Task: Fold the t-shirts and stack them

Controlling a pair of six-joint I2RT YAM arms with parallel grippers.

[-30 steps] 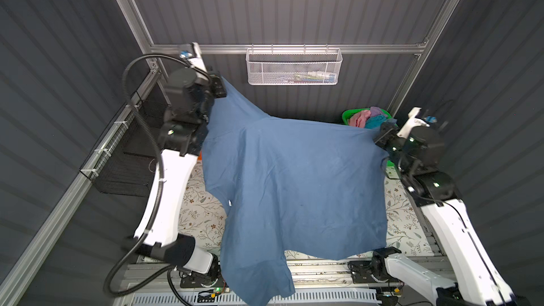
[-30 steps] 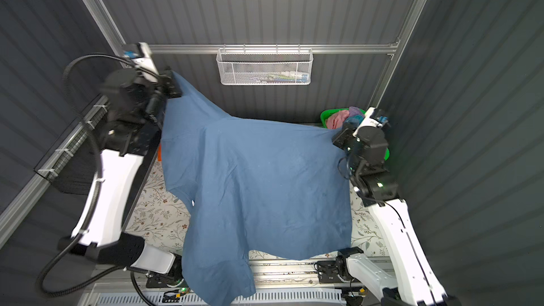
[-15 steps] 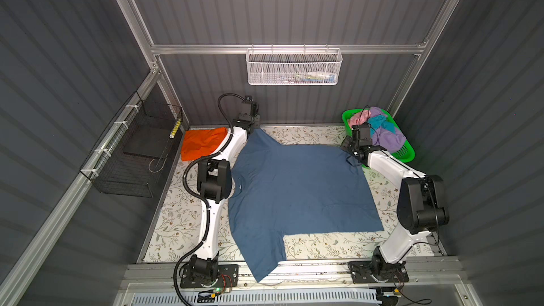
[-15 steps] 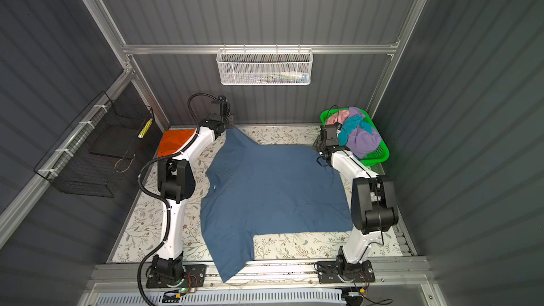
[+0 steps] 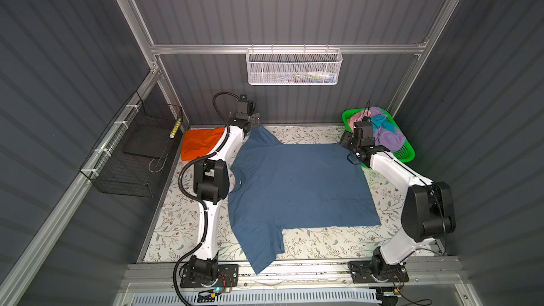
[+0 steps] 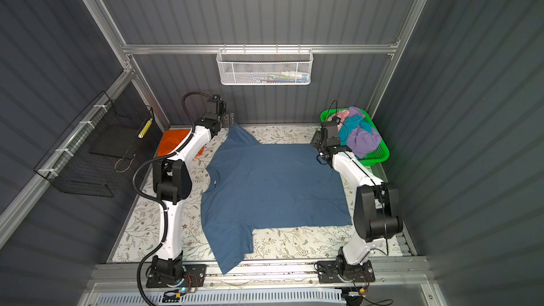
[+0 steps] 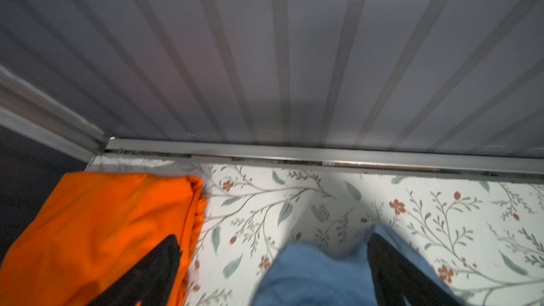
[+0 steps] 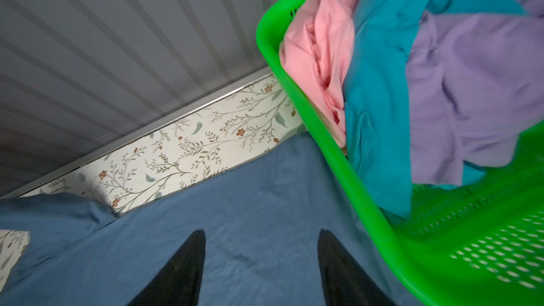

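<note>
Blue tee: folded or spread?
Spread. The blue t-shirt lies flat on the floral table, both sleeves out, the near sleeve overhanging the front edge.

The blue t-shirt [image 5: 297, 189] is dyed plain dusty dark blue, the orange t-shirt [image 5: 201, 142] bright orange. The pink t-shirt [image 8: 321, 54], turquoise t-shirt [image 8: 379, 83] and lilac t-shirt [image 8: 471, 83] are unpatterned. The basket [image 8: 485, 245] is green; the table cover [image 5: 323, 242] is printed with leaves and red flowers.

Blue t-shirt [image 5: 297, 189] flat — orange t-shirt [image 5: 200, 144] folded
</note>
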